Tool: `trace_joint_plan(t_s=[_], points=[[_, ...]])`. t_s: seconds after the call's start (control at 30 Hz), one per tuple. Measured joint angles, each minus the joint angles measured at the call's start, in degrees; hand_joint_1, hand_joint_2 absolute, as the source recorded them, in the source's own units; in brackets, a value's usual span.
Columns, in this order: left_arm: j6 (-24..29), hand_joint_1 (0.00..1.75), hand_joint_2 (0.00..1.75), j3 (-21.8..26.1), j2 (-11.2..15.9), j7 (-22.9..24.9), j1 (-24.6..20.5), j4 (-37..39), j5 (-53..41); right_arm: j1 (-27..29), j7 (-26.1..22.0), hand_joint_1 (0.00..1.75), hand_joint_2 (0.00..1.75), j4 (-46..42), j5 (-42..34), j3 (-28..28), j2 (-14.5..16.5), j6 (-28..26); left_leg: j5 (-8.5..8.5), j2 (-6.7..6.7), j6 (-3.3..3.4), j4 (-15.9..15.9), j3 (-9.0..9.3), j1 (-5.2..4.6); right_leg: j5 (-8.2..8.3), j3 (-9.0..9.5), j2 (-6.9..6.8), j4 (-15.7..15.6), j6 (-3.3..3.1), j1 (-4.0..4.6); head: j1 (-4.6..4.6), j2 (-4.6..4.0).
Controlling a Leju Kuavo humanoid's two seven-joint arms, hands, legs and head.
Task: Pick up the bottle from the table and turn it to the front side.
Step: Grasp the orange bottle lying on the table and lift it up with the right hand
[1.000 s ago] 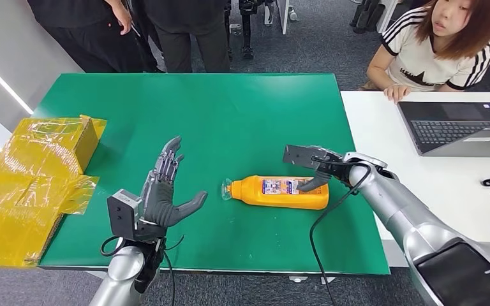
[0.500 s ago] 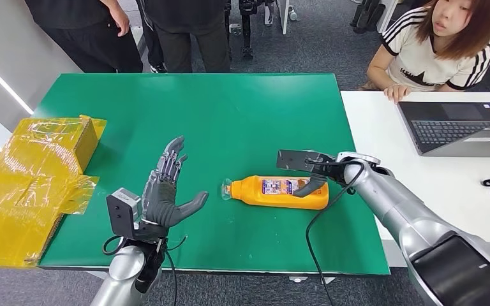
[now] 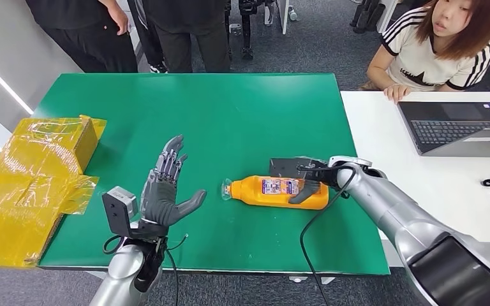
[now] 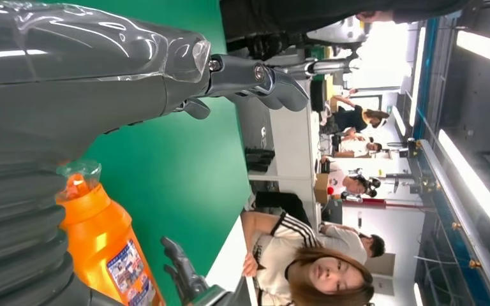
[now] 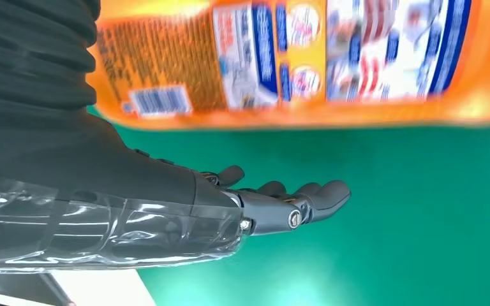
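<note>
Orange bottle (image 3: 279,192) on its side mid-mat, right hand (image 3: 309,180) at its base end.

Bottle rests on the green mat (image 3: 230,115), long axis running left to right across the robot, clear cap toward the left hand (image 3: 164,196) and base to the right. Right hand is far nearer: it sits over the label end with fingers spread, thumb draped on the near flank, not judged closed on the body. Left hand stands apart off the cap end, held upright, fingers wide, holding nothing. Next move likely turns on the right hand closing across the short axis.

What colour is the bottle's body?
Orange, clearest in the head view: bottle.
</note>
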Motion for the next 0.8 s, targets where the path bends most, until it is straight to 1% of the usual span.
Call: trace_joint_plan(t_s=[0.1, 0.27, 0.5, 0.63, 0.67, 0.7, 0.77, 0.8], points=[[-0.52, 0.00, 1.75, -0.02, -0.07, 0.23, -0.42, 0.56, 1.52, -0.01, 0.50, 0.00, 1.75, -0.32, 0.15, 2.07, -0.01, 2.23, 0.00, 0.00, 0.00, 0.00, 0.00, 0.00, 0.00, 0.00, 0.01, 0.00, 0.00, 0.00, 0.00, 0.00], [-0.66, 0.00, 1.75, -0.04, -0.32, 0.58, -0.51, 1.08, 1.98, -0.25, 0.96, 0.00, 1.75, -0.47, 0.91, 4.62, -0.10, 2.97, 0.00, 0.00, 0.00, 0.00, 0.00, 0.00, 0.00, 0.01, 0.01, 0.00, 0.00, 0.00, 0.01, 0.00], [-0.67, 0.00, 1.75, -0.04, -0.33, 0.83, 0.89, 1.09, 2.35, -0.61, 1.50, 0.00, 1.75, -0.03, 5.40, 10.40, -0.20, 1.87, 0.00, 0.00, 0.00, 0.00, -0.01, 0.00, 0.00, 0.01, -0.01, 0.00, 0.00, 0.00, 0.01, 0.00], [-0.56, 0.00, 1.75, -0.04, -0.34, 1.14, 1.17, 1.09, 2.61, -1.18, 1.50, 0.00, 1.75, 0.28, 6.67, 13.04, -0.20, 1.57, 0.01, 0.00, 0.00, 0.00, 0.00, 0.00, 0.00, 0.01, 0.00, 0.00, 0.00, 0.00, 0.01, 0.00], [-0.55, 0.00, 1.75, -0.04, -0.35, 1.18, 1.22, 1.08, 2.64, -1.41, 1.58, 0.03, 1.75, 0.35, 7.22, 13.64, -0.20, 1.50, 0.01, 0.00, -0.01, 0.00, 0.00, 0.00, 0.01, 0.02, 0.00, 0.00, 0.01, 0.00, 0.01, 0.00], [-0.52, 0.00, 1.75, -0.04, -0.35, 1.23, 1.34, 1.03, 2.65, -1.69, 1.69, 0.40, 1.75, 0.42, 8.00, 14.28, -0.20, 1.36, 0.01, 0.01, -0.01, 0.00, 0.01, 0.00, 0.02, 0.02, 0.01, 0.00, 0.00, 0.00, 0.01, 0.00], [-0.42, 0.00, 1.75, -0.04, -0.36, 1.34, 1.85, 0.75, 2.66, -2.51, 2.11, 1.27, 1.75, 0.49, 10.22, 16.04, -0.20, 1.18, 0.02, 0.03, -0.01, 0.00, 0.01, 0.00, 0.05, 0.02, 0.02, 0.00, 0.00, 0.00, 0.00, 0.00], [-0.36, 0.00, 1.75, -0.03, -0.36, 1.38, 2.21, 0.52, 2.65, -3.00, 2.38, 1.68, 1.75, 0.50, 11.30, 17.03, -0.20, 1.22, 0.02, 0.04, 0.00, 0.00, 0.01, 0.00, 0.06, 0.02, 0.02, 0.00, 0.00, 0.00, 0.01, 0.00]])
